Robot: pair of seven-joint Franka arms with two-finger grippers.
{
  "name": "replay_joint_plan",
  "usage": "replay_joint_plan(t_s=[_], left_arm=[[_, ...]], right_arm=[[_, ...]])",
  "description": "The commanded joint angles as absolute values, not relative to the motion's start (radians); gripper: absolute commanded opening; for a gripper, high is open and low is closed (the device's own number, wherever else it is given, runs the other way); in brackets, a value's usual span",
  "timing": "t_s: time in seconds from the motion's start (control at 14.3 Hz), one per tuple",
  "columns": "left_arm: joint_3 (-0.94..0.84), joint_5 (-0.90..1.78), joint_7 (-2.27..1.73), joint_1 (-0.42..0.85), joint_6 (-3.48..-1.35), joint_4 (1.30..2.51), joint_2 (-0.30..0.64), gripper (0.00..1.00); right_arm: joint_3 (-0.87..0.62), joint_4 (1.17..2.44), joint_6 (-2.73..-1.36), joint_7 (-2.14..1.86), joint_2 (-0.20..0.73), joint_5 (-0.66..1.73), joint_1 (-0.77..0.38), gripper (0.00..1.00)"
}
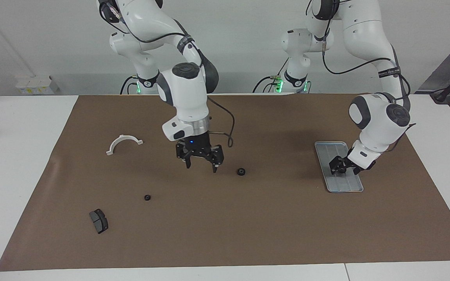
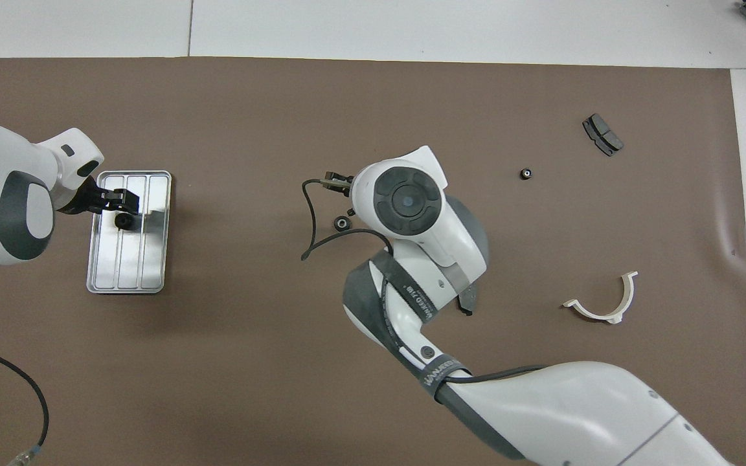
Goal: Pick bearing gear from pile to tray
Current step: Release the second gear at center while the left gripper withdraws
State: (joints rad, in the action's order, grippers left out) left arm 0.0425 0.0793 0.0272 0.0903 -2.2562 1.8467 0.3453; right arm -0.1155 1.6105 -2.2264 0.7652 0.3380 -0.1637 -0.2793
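I find the task partly done. One small dark round part [image 2: 124, 221] lies in the tray [image 1: 348, 186], directly under the left gripper [image 1: 337, 167], which sits low over the tray at the left arm's end of the table. I take that part for a bearing gear already delivered, though the facing view hides it under the gripper, so I cannot confirm it. The left fingers are spread wide.

The right gripper [image 1: 201, 160] hangs over the brown mat [image 1: 248, 234] near the middle of the table, fingers apart and holding nothing. Just beside it, toward the left arm's end, a black gear [image 1: 241, 171] rests on the mat. A second, smaller gear [image 1: 147, 197] lies well apart, farther from the robots and toward the right arm's end.

Two gears therefore remain to be moved, by my reading. The white half-ring bracket [image 1: 124, 143] and a dark brake pad [image 1: 99, 221] are not called for and lie undisturbed.

In the overhead view the right arm's wrist covers its own fingers and part of the mat beneath; a dark edge [image 2: 465, 301] shows under the arm that I cannot identify.
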Motion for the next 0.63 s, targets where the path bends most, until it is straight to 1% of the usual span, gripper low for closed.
replay_joint_plan(t_s=[0.0, 0.14, 0.35, 0.56], left_arm=[[0.057, 0.087, -0.18, 0.231, -2.321, 1.853, 0.345, 1.0], [0.057, 0.087, -0.344, 0.334, -2.365, 1.858, 0.348, 1.0], [0.061, 0.081, -0.48, 0.48, -2.378, 1.838, 0.368, 1.0], [0.063, 0.078, -0.522, 0.561, -2.381, 1.766, 0.425, 1.0]], right_arm=[[-0.135, 1.658, -2.206, 0.617, 0.313, -0.167, -0.181, 1.0], [-0.137, 1.678, -2.183, 0.438, 0.313, -0.164, -0.121, 1.0], [-0.135, 1.686, -2.164, 0.234, 0.353, -0.135, -0.065, 1.0], [-0.135, 1.683, -2.181, 0.088, 0.388, -0.135, -0.012, 1.0]])
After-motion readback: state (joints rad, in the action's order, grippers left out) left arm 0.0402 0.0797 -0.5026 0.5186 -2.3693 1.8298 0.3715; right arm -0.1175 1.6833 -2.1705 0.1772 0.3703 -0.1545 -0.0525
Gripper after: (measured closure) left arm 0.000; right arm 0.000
